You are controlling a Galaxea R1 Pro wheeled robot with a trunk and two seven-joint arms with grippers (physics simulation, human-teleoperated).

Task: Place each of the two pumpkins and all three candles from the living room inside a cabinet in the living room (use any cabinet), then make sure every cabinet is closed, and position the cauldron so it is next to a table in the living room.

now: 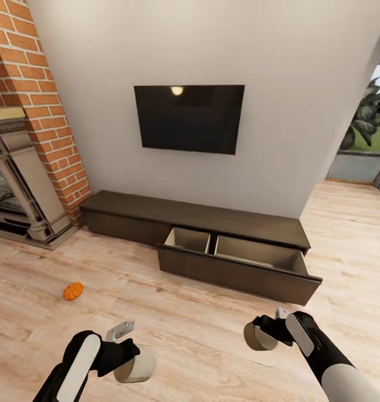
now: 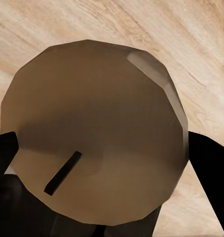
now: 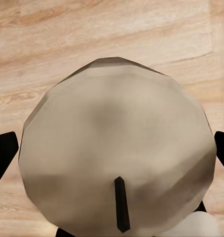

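A stubby grey-beige candle (image 1: 136, 364) is clamped in the left gripper (image 1: 135, 357) at about 7 o'clock in the head view, its black fingers closed against the faceted wax sides; in the left wrist view the same candle (image 2: 94, 133) is seen end-on as a rounded, many-sided dome with a short dark wick, black finger pads pressed at either flank. A second candle (image 1: 258, 337) is held fast in the right gripper (image 1: 262, 335) at about 5 o'clock, and in the right wrist view that candle (image 3: 117, 153) appears paler, again faceted and domed, with a thin black wick and dark pads on both sides. Both are carried above a pale, grained plank floor (image 1: 201, 335). A small ribbed orange pumpkin (image 1: 73, 291) is seen lying on the floor at about 8 o'clock, well apart from the grippers. The long, low dark brown cabinet (image 1: 156, 209) is set against a plain grey wall at the centre, and its right-hand drawer (image 1: 240, 268) is pulled out, showing two pale wood compartments behind a flat handleless front. A flat black television (image 1: 188, 118) is mounted on the wall at 12 o'clock. A red brick chimney breast (image 1: 39, 84) with a carved stone fireplace (image 1: 17, 184) is seen at 10 o'clock.
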